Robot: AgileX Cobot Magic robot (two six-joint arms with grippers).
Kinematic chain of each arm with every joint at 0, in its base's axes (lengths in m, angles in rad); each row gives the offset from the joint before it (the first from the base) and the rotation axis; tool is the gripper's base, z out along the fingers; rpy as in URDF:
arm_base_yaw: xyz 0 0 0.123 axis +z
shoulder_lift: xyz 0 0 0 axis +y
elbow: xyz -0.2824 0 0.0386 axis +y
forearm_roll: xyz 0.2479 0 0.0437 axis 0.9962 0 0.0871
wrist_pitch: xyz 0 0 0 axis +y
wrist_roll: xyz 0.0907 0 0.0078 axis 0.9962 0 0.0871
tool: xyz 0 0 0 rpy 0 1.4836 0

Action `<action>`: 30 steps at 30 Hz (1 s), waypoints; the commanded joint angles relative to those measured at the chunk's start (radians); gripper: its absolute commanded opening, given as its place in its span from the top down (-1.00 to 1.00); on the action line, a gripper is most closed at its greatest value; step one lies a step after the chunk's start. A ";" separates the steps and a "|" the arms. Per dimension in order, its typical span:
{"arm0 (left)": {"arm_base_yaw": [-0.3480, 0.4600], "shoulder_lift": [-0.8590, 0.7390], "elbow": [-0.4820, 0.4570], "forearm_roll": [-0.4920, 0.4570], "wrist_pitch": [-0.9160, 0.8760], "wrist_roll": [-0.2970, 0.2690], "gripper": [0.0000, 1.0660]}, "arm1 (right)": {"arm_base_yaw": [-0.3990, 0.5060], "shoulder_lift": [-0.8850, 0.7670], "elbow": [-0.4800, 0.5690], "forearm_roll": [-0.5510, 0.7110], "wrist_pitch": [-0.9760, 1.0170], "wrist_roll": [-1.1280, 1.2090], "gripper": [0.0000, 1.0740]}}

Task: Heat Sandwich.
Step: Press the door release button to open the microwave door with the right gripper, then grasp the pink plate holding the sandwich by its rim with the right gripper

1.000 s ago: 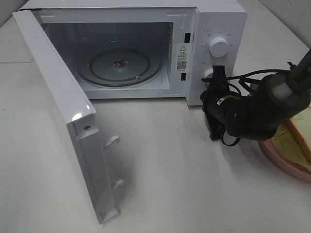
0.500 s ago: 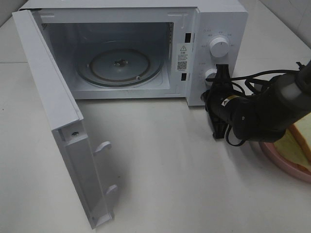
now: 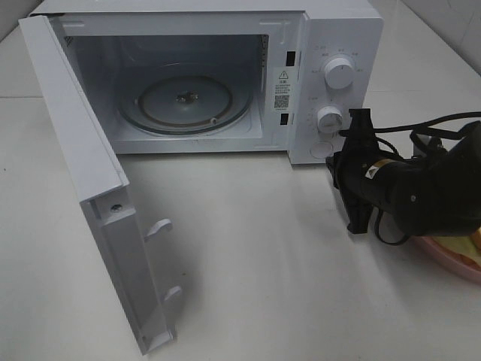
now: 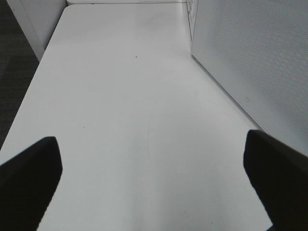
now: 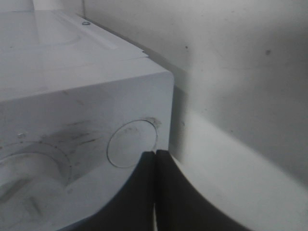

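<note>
The white microwave (image 3: 338, 30) stands with its door (image 3: 83, 173) swung wide open to the left and an empty glass turntable (image 3: 184, 101) inside. My right gripper (image 3: 340, 162) is shut and empty, just right of the control panel; in the right wrist view its fingertips (image 5: 155, 159) sit close under the round button (image 5: 132, 143). The right arm covers most of the pink plate (image 3: 443, 252). Only a pale tan sliver of the sandwich (image 3: 474, 242) shows. My left gripper (image 4: 154, 183) is open wide and empty over bare table, out of the exterior view.
The microwave's perforated open door (image 4: 250, 53) runs beside the left gripper. Two knobs (image 3: 339, 73) are on the control panel. Black cables (image 3: 421, 124) loop over the right arm. The white table (image 3: 255, 286) lies in front of the microwave.
My right arm has drawn back to the right, away from the control panel, and now covers more of the plate and sandwich. The door swung slightly wider early on, then stayed.
</note>
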 commanded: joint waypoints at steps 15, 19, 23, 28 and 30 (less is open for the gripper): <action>0.003 -0.028 0.002 -0.007 -0.016 0.000 -0.83 | -0.004 -0.298 0.091 -0.016 0.545 -0.419 0.94; 0.003 -0.028 0.002 -0.007 -0.016 0.000 -0.83 | -0.008 -0.364 0.091 -0.016 0.670 -0.621 0.92; 0.003 -0.028 0.002 -0.007 -0.016 0.000 -0.83 | -0.008 -0.411 0.091 -0.016 0.730 -0.770 0.90; 0.003 -0.028 0.002 -0.007 -0.016 0.000 -0.83 | -0.008 -0.509 0.087 -0.016 0.813 -1.103 0.86; 0.003 -0.028 0.002 -0.007 -0.016 0.000 -0.83 | -0.008 -0.524 0.080 -0.016 0.838 -1.141 0.85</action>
